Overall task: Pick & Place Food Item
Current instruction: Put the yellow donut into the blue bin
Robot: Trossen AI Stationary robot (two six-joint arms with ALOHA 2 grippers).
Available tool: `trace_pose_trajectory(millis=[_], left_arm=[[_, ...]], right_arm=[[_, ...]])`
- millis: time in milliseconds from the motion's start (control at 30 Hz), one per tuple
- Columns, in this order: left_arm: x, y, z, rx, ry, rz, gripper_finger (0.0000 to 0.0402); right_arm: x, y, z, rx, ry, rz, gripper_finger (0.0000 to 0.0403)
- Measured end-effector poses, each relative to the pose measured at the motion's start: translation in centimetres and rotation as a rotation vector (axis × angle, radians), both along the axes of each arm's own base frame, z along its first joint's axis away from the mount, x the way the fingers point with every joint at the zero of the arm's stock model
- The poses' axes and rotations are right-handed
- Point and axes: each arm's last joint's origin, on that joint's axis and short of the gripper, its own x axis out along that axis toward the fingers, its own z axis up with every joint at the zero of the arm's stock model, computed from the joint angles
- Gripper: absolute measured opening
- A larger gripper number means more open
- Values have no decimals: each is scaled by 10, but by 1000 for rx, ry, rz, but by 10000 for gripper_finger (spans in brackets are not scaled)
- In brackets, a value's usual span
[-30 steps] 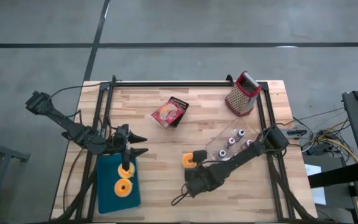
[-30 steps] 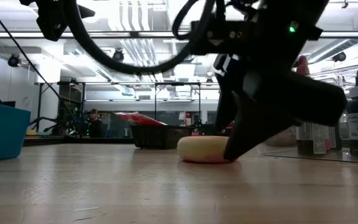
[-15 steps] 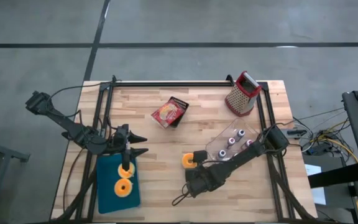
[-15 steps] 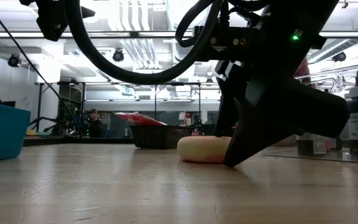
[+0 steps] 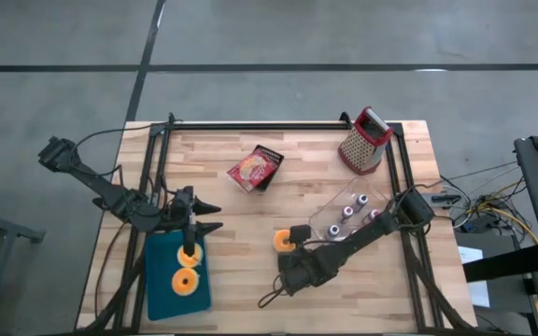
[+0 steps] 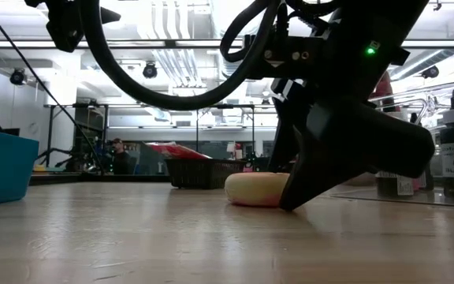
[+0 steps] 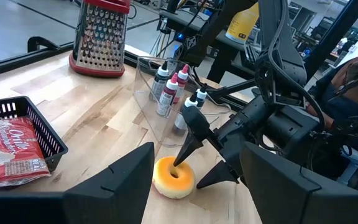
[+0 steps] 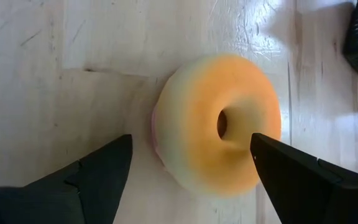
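The high view looks straight down on the whole table (image 5: 250, 201). The low view sits at tabletop height; both share the orange doughnut (image 5: 283, 241), close under the right wrist camera.

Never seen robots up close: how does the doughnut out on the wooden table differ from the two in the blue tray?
The table doughnut lies alone on bare wood, the right gripper open around it. The tray doughnuts sit as a pair inside the blue tray, under the open left gripper. All three are orange rings lying flat.
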Motion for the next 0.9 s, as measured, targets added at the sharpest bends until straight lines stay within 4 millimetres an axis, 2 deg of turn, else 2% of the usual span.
trace_pose_trajectory(millis=[400,900], left_arm=[[0,0,0,0,0,0,243],[0,0,0,0,0,0,243]], right_arm=[[3,-4,0,-8,6,22,258],[3,-3,0,1,3,26,204]])
